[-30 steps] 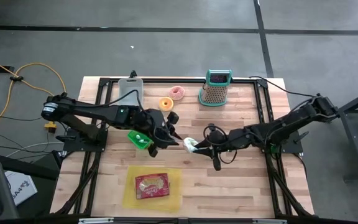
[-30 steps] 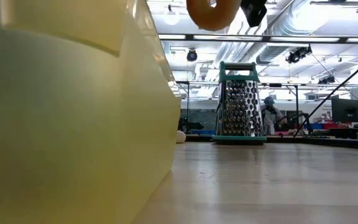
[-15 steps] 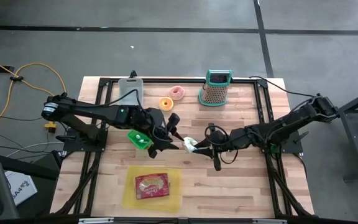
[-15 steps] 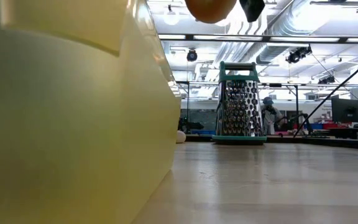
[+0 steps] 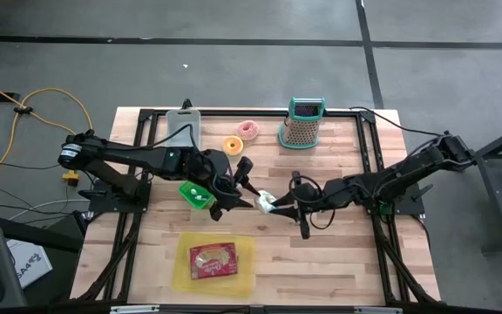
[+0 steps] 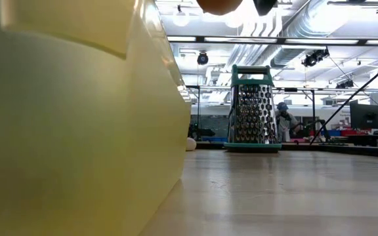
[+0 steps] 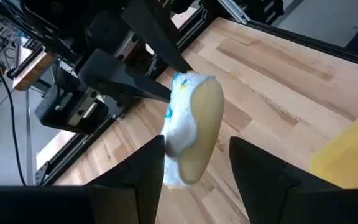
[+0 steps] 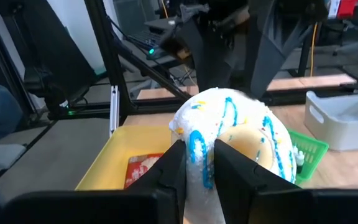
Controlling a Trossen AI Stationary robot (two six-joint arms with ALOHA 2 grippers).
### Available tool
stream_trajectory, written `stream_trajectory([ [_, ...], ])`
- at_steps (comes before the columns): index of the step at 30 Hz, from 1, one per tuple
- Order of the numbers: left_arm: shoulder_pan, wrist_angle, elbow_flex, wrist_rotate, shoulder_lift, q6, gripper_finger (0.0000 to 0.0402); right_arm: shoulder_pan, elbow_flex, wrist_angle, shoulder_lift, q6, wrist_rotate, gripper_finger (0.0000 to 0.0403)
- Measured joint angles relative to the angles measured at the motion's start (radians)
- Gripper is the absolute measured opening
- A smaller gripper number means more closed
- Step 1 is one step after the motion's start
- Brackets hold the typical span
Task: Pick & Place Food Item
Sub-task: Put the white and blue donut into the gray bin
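Observation:
A white-iced donut with blue stripes (image 7: 194, 134) hangs above the middle of the table (image 5: 338, 253), where both arms meet. My right gripper (image 8: 194, 158) is shut on it and reaches in from the table's right. My left gripper (image 7: 194, 155) comes from the left and stands open, one finger on either side of the donut; a gap shows at one finger, and the other is very close. In the high view the donut (image 5: 267, 202) sits between the two grippers. The low view shows only its tan underside (image 6: 218, 5) at the top edge. My right gripper pinches the donut's ring (image 8: 197, 146) between its two fingers, which close on the iced rim. The fingers come nearly level from the table's right. The donut is lifted clear of the table and stands on edge, with its iced face toward my right wrist camera.
A yellow tray (image 5: 242, 275) holding a red packet lies near the front edge. A green basket (image 5: 196, 194) sits under my left arm. An orange donut (image 5: 233, 145), a pink donut (image 5: 249, 130), a teal-topped grater (image 5: 302, 124) and a white bin (image 5: 181, 126) stand at the back.
My left gripper's fingers have spread apart around the donut, which stays in my right gripper. In the low view the donut has risen almost out of the picture's top.

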State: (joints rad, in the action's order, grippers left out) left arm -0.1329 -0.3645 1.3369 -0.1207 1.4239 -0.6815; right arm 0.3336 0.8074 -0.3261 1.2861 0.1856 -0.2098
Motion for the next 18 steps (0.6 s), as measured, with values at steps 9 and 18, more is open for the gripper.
stream_trajectory([
  [9, 0.0, 0.009, 0.0, 0.003, 0.0, 0.0, 0.0172, -0.008, -0.001, -0.044, 0.0, -0.033, 0.012, 0.0061],
  [18, 0.022, 0.033, 0.0, -0.044, 0.001, 0.0, 0.0172, -0.008, -0.001, -0.072, 0.0, -0.04, 0.035, 0.0061],
])
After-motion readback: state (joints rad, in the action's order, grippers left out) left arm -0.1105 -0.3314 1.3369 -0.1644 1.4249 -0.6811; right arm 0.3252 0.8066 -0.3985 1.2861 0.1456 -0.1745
